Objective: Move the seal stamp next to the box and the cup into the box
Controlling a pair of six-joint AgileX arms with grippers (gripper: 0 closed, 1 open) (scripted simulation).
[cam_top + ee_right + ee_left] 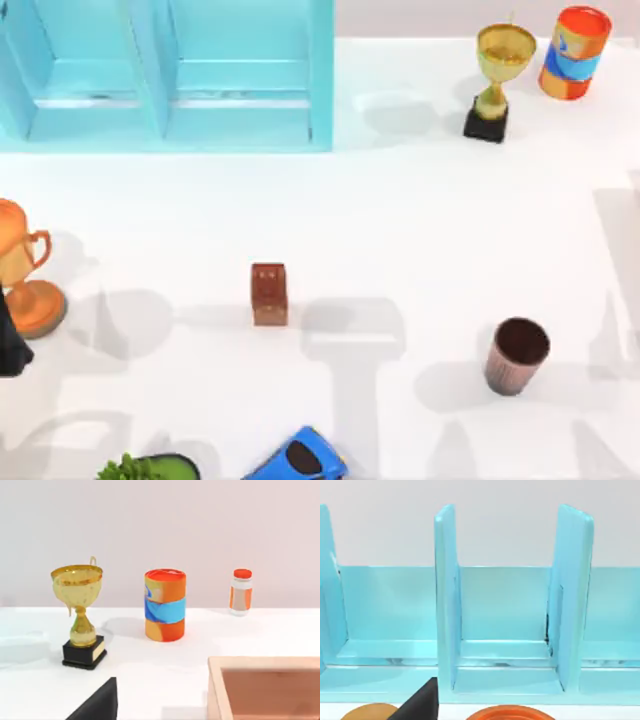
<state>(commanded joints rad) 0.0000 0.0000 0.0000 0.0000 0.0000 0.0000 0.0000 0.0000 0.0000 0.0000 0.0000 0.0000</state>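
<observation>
Mid-counter stands the stamp (269, 294), upright; the cup (517, 355) sits well right of it, toward my right arm's side, the likelier one to take it. Jaws: cannot tell.

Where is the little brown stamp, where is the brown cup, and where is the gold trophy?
seal stamp (269, 293), top view, on its reddish-brown body.
cup (517, 356), top view, on its ribbed side below the dark opening.
gold trophy (77, 585), right wrist view, on its bowl.
</observation>
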